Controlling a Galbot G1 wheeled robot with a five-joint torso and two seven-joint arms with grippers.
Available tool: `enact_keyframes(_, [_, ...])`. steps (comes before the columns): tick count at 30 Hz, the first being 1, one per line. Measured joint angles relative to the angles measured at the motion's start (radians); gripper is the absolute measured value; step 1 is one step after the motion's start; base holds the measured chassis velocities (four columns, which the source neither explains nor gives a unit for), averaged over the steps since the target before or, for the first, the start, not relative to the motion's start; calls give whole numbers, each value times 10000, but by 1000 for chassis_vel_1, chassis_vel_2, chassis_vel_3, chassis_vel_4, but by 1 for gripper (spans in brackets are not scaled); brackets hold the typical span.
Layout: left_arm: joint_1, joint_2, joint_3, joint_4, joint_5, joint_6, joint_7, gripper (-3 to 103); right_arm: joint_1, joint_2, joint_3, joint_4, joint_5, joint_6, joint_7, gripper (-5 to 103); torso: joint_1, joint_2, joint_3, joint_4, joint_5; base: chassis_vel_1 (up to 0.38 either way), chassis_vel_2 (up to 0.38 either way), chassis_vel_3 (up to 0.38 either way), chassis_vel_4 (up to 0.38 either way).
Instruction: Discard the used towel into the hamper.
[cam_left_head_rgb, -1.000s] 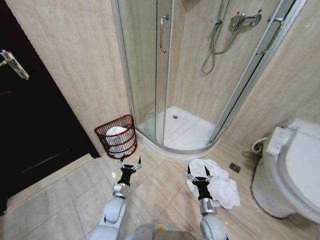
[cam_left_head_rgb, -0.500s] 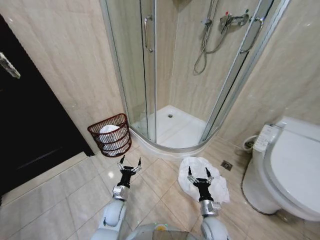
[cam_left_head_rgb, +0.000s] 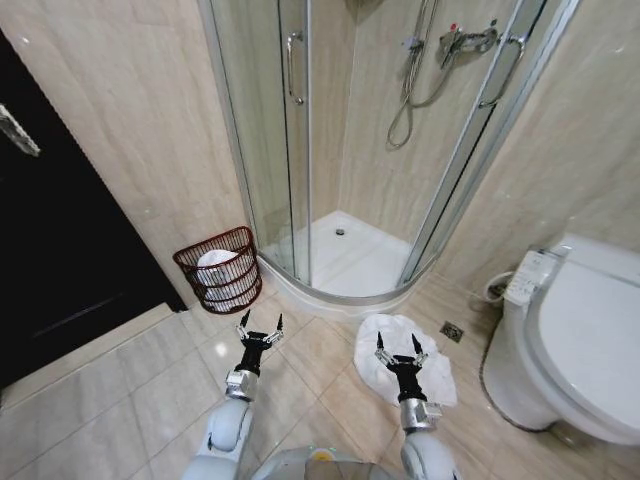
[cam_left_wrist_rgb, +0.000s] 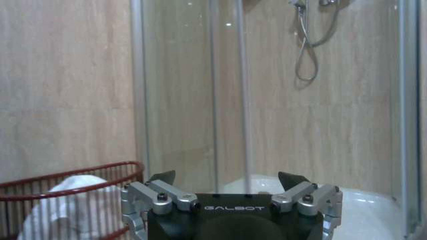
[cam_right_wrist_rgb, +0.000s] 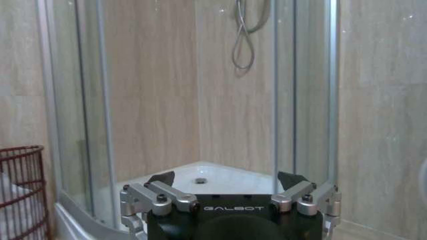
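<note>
Hamper (cam_left_head_rgb: 220, 268) left against shower stall (cam_left_head_rgb: 350, 150); towel (cam_left_head_rgb: 405, 345) on floor before it.

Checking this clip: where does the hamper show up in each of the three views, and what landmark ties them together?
Head view: the hamper stands on the floor by the wall, beside the shower enclosure, ahead of the left gripper.
Left wrist view: the hamper sits low at the edge, white cloth inside.
Right wrist view: a sliver of the hamper at the edge.
Shared landmark: the shower hose.

The right end effector (cam_left_head_rgb: 397, 346) covers part of the towel (cam_left_head_rgb: 405, 358). The toilet (cam_left_head_rgb: 572, 340) is cut by the edge. White cloth in the hamper (cam_left_head_rgb: 222, 272) shows through its open top and its ribs.
</note>
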Motion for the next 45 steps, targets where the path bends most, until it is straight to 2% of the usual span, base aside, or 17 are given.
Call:
enact_keyframes(8, [84, 5, 18, -26, 17, 105, 18, 100, -9, 25, 59, -87, 18, 323, 71, 100, 1, 0, 0, -2, -1, -165, -166, 160, 112])
enact_keyframes(16, [208, 23, -6, -125, 430, 415, -167, 100, 4, 58, 41, -15, 12, 360, 114, 100, -54, -139, -88, -1, -1, 56, 14, -37, -18])
enact_keyframes(33, [290, 21, 39, -33, 543, 345, -293, 100, 65, 53, -24, 85, -82, -50, 215, 100, -357, -922, -563, -2, 0, 2, 1, -3, -1])
enact_keyframes(41, [357, -5, 38, -34, 610, 320, -323, 100, 61, -6, -22, 38, -74, -24, 274, 100, -435, -1164, -726, -2, 0, 0, 0, 0, 0])
enact_keyframes(43, [438, -27, 74, -43, 685, 269, -376, 100, -1, -91, -21, 55, -19, 6, 286, 100, -517, -1387, -869, -2, 0, 0, 0, 0, 0])
enact_keyframes(45, [458, -28, 82, -43, 709, 246, -380, 100, -11, -110, -15, 68, 0, 11, 289, 100, -543, -1445, -901, -2, 0, 0, 0, 0, 0])
